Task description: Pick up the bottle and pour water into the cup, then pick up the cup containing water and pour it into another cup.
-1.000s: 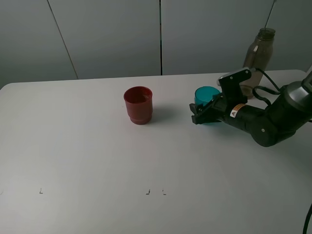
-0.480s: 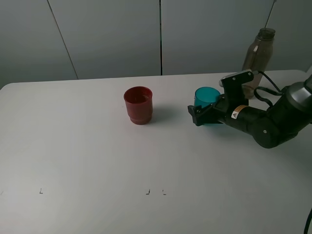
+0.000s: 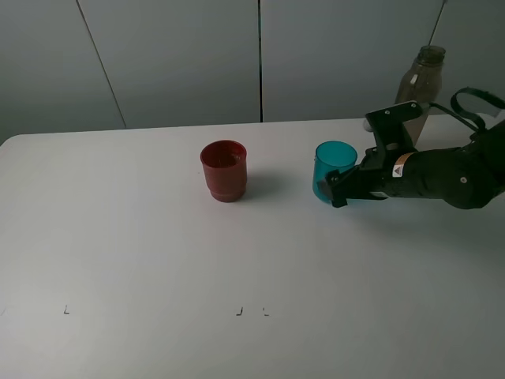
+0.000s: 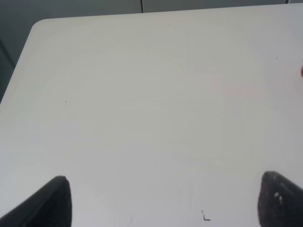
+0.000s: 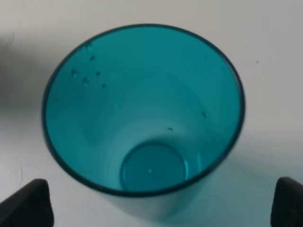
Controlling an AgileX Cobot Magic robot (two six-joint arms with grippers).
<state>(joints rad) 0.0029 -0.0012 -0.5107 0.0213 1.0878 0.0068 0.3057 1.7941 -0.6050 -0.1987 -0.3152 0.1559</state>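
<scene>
My right claw (image 3: pixel 333 192) has just let go of the teal cup (image 3: pixel 334 170) and stands wide open, holding nothing. The cup sits upright, right of centre; red cup (image 3: pixel 224 170) stands left of it. Both pours look finished.

White table (image 3: pixel 142 237), grey wall panels (image 3: pixel 173 55) behind.

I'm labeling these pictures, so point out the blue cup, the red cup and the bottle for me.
blue cup (image 5: pixel 142 123): right wrist view, on its inner wall.
red cup (image 3: pixel 224 178): high outside view, on its side wall.
bottle (image 3: pixel 418 83): high outside view, on its upper body.
</scene>
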